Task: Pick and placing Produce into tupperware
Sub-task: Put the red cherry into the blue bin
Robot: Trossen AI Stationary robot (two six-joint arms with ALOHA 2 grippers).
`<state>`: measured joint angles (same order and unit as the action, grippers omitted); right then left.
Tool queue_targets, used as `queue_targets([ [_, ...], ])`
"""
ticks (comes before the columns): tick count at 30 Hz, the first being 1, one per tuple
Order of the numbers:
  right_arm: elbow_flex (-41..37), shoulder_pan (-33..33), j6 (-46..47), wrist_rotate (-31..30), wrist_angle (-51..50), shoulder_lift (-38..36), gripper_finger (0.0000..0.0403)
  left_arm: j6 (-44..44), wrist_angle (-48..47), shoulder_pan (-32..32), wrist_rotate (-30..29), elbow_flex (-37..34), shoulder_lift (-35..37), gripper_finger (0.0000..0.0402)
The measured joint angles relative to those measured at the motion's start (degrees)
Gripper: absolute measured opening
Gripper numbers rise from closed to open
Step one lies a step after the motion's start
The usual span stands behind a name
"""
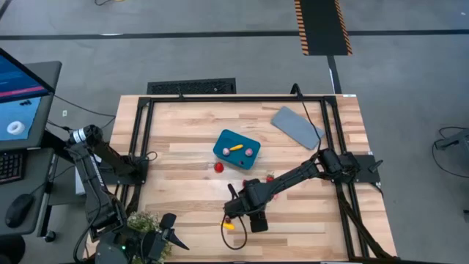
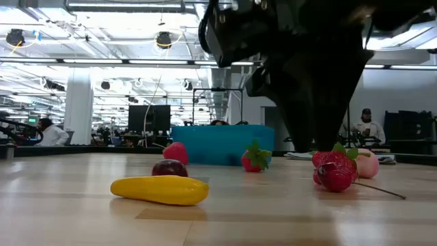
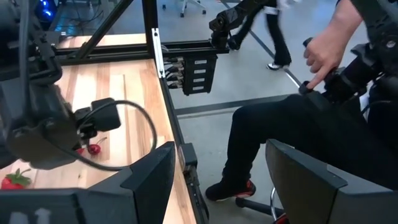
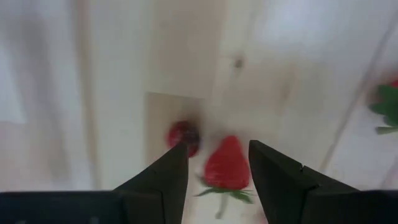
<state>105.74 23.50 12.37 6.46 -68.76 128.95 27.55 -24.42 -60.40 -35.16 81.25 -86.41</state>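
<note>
Right wrist view shows what nothing else does: my right gripper (image 4: 217, 168) hangs with its fingers parted over the wooden table (image 4: 298, 74), a red strawberry (image 4: 226, 163) lying in the gap between them, ungrasped, and a dark cherry (image 4: 183, 137) just beside one fingertip. High view gives the layout instead: the teal tupperware (image 1: 236, 149) sits near the table's middle, with a yellow piece (image 1: 234, 147) and a pink piece (image 1: 249, 152) already inside, and my right gripper (image 1: 236, 213) lies at about six o'clock from it. A red berry (image 1: 218, 167) rests on the wood near the tupperware's seven o'clock, and a yellow piece (image 1: 229, 226) lies by my right gripper. Low view reveals that yellow piece (image 2: 160, 189) as elongated, with a cluster of strawberries (image 2: 334, 171) and a pink fruit (image 2: 367, 165) under my arm. My left gripper (image 3: 217, 180) waits, fingers released, off the table's corner beside the leafy plant (image 1: 144, 220); its view shows a seated person (image 3: 311, 118).
</note>
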Motion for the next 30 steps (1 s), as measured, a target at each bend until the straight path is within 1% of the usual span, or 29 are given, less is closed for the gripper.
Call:
queue_targets([
  [5, 0.6, 1.8, 1.3, 1.9, 0.2, 0.0, 0.0192, 0.0, -0.6, 0.0, -0.1, 0.0, 0.0, 0.0240],
  [9, 0.6, 2.8, 1.7, 1.9, 1.3, 0.0, 0.0192, 0.0, -0.6, 0.0, -0.1, 0.0, 0.0, 0.0240],
  [15, 0.6, 2.1, 2.6, 1.4, 3.8, 0.0, 0.0193, 0.5, -0.6, 0.0, -0.1, 0.0, 0.0, 0.0240],
  [21, -0.7, 1.2, 2.7, 2.0, 3.7, 0.9, 0.0194, 0.8, -0.6, 0.0, -0.1, 0.0, 0.0, 0.0240],
  [23, -1.1, 1.2, 2.7, 2.4, 5.2, 0.8, 0.0192, 0.9, -0.5, 0.0, -0.2, 0.0, 0.0, 0.0240],
  [30, -1.3, 1.2, 2.7, 2.6, 3.4, 0.8, 0.0192, 0.9, -0.5, 0.0, -0.2, 0.0, 0.0, 0.0240],
])
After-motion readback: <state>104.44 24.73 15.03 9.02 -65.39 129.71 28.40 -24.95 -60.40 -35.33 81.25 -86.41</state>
